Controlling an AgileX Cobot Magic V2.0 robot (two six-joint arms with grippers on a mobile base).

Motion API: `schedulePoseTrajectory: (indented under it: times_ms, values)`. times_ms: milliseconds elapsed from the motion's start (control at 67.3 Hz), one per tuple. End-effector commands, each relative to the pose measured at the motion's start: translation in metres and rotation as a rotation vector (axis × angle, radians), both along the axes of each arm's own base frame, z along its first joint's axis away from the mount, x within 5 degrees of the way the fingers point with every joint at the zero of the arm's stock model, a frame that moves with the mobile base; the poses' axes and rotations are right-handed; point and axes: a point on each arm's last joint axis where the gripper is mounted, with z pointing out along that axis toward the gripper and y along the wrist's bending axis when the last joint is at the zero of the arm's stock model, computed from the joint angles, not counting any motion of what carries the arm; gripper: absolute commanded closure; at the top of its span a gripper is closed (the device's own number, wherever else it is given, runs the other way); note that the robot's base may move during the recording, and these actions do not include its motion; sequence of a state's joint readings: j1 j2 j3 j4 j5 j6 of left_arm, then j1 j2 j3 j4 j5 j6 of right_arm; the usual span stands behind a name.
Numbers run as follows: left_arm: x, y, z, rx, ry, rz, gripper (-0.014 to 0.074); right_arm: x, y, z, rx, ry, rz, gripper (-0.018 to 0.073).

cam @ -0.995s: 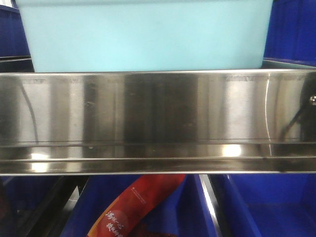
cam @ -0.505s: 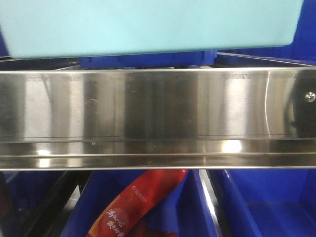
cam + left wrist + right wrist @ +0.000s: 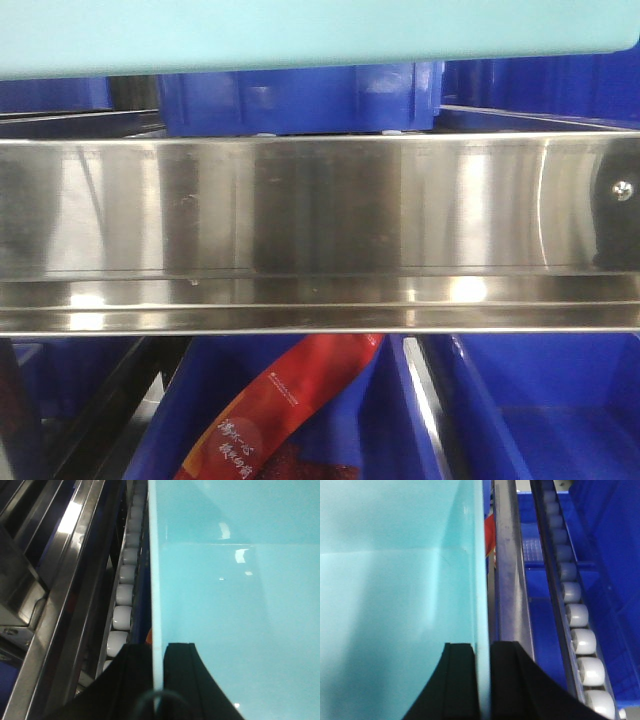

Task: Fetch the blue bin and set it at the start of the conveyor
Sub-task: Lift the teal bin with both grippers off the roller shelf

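Observation:
The pale turquoise blue bin (image 3: 300, 35) fills the top strip of the front view, lifted above the steel shelf rail (image 3: 320, 210). In the left wrist view my left gripper (image 3: 158, 652) is shut on the bin's left wall (image 3: 156, 580), one finger inside, one outside; the bin's inside (image 3: 240, 605) is bare. In the right wrist view my right gripper (image 3: 482, 652) is shut on the bin's right wall (image 3: 481, 570), with the bin's inside (image 3: 395, 590) to the left. The conveyor start is out of view.
Dark royal-blue bins (image 3: 300, 100) stand behind on the shelf, and more sit below (image 3: 540, 410), one holding a red packet (image 3: 280, 410). White roller tracks (image 3: 122, 595) (image 3: 577, 625) and steel rails run beside the bin on both sides.
The blue bin has risen out of the front view, from covering the shelf top to only a top strip. The dark blue bins behind it now show.

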State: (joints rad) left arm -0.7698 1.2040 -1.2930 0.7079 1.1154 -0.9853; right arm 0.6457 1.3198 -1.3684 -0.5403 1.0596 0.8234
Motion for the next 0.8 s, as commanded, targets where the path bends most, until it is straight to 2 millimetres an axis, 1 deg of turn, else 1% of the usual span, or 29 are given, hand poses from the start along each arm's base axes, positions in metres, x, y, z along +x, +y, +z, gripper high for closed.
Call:
schedulePoseTrajectory:
  times_ms: [0,74,193,297,357,446,565,624,787]
  values:
    - [-0.001,-0.003,0.012,-0.043,-0.072,-0.037,0.0708,0.000,0.003,0.011,0.029,-0.093,0.041,0.0724]
    - [0.000,-0.003,0.017,-0.041,-0.079,-0.056,0.0708,0.000,0.003,0.017,0.039,-0.109,0.043,0.0724]
    - [0.004,-0.009,0.024,-0.030,-0.078,-0.094,0.0708,-0.002,0.003,0.020,0.061,-0.100,0.040,0.0724]
    - [0.012,-0.018,0.019,-0.020,-0.070,-0.104,0.0708,-0.005,0.000,0.016,0.051,-0.063,0.022,0.0724]
    - [0.016,-0.026,0.014,-0.006,-0.054,-0.115,0.0708,-0.008,-0.002,0.015,0.060,-0.078,0.035,0.0724]
    - [0.018,-0.034,0.011,-0.023,-0.061,-0.121,0.0708,-0.015,-0.006,0.014,0.060,-0.095,0.045,0.0724]
    - [0.016,-0.037,0.012,-0.051,-0.067,-0.116,0.0708,-0.023,-0.016,0.014,0.051,-0.118,0.039,0.0724]
    - [0.013,-0.037,0.011,-0.037,-0.056,-0.113,0.0708,-0.022,-0.016,0.015,0.054,-0.127,0.044,0.0724]
    - [0.015,-0.037,0.012,-0.012,-0.081,-0.115,0.0708,-0.022,-0.015,0.015,0.059,-0.135,0.050,0.0724]
